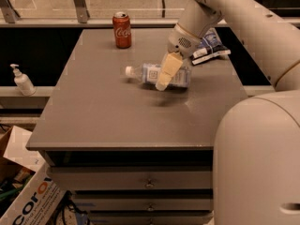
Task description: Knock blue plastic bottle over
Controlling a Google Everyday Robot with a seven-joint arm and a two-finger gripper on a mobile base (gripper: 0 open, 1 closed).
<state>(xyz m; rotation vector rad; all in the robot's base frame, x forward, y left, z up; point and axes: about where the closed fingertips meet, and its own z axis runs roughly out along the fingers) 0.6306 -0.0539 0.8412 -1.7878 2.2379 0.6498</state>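
The blue plastic bottle (151, 74) lies on its side on the grey table (112, 111), white cap pointing left, blue-and-white label facing up. My gripper (164, 75) hangs from the arm at the upper right and sits right in front of the bottle's middle, its tan fingers (167, 71) crossing the label. The bottle's middle is partly hidden behind the fingers.
A red soda can (122, 29) stands at the table's back left. A blue-and-white packet (209, 46) lies at the back right. A white pump-dispenser bottle (21, 80) stands on a ledge to the left. A cardboard box (23, 191) sits on the floor below left.
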